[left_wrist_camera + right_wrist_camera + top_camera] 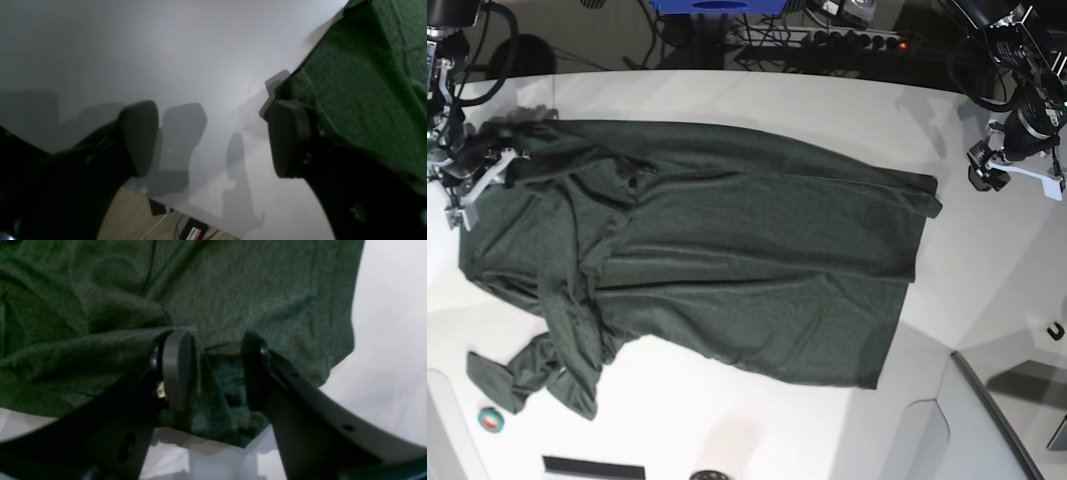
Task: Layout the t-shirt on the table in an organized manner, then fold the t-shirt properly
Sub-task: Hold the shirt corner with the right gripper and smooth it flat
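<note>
The dark green t-shirt [747, 260] lies spread over the white table [727, 100], with one sleeve bunched at the front left. In the base view my right gripper [477, 180] sits at the shirt's far left edge. The right wrist view shows this gripper [216, 368] open, a fold of t-shirt [250, 290] lying loose between its fingers above the table [393, 323]. My left gripper [1002, 165] hovers off the shirt's right end. In the left wrist view it [213, 133] stands wide open over bare table [166, 50], with the t-shirt [367, 83] behind one finger.
A small round teal object [491, 420] lies near the front left corner. A black hook [1055, 331] and a grey panel [1017, 420] are at the right. Cables and a power strip [827, 40] run behind the table. Floor with cables [160, 216] shows past the table's edge.
</note>
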### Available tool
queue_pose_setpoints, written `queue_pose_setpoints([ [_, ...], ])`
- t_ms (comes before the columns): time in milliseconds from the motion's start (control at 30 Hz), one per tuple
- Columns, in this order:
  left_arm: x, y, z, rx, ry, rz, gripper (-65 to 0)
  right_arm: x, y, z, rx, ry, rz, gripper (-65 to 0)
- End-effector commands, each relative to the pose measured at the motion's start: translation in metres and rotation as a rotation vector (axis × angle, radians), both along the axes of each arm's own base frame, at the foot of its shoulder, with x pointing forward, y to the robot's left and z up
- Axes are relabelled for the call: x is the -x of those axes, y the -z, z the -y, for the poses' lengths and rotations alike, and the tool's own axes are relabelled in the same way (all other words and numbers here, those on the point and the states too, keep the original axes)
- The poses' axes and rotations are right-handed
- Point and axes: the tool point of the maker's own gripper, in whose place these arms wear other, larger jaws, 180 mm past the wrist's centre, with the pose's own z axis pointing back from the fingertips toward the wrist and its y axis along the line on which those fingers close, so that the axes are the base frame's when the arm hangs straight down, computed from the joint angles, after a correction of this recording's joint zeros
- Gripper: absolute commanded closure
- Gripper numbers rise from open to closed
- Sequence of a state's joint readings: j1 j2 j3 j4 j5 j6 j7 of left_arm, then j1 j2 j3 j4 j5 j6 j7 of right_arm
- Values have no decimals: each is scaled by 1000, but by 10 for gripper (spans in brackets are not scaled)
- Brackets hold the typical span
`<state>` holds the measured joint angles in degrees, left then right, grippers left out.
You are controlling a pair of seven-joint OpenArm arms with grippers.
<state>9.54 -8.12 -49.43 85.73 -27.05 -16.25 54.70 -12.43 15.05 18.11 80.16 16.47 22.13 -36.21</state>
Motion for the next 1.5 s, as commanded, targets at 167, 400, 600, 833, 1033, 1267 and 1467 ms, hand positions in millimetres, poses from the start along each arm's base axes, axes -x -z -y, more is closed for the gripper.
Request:
queue_pose_setpoints([
  [167, -7, -12, -8, -28, 1, 36, -495, 2, 5, 8, -2, 12, -9, -249],
  [400, -7, -12, -8, -28, 1, 34, -495, 4, 7, 8, -4, 13, -18, -101],
  [600, -6, -12, -8, -28, 1, 33, -495, 2, 4, 7, -2, 10, -11, -6],
  [833, -4, -11, -8, -28, 1, 28, -495, -7, -9, 6, 12, -5, 29, -11],
  [1033, -4, -11, -8, -28, 1, 28, -495, -3, -7, 7, 13, -3, -5, -56],
  [1267, -4, -11, -8, -28, 1, 28, -495, 3, -2, 6, 5, 1, -19, -248],
  [1467, -4, -10, -8, -27, 1, 28, -495, 7, 9, -4, -27, 13, -42, -236],
])
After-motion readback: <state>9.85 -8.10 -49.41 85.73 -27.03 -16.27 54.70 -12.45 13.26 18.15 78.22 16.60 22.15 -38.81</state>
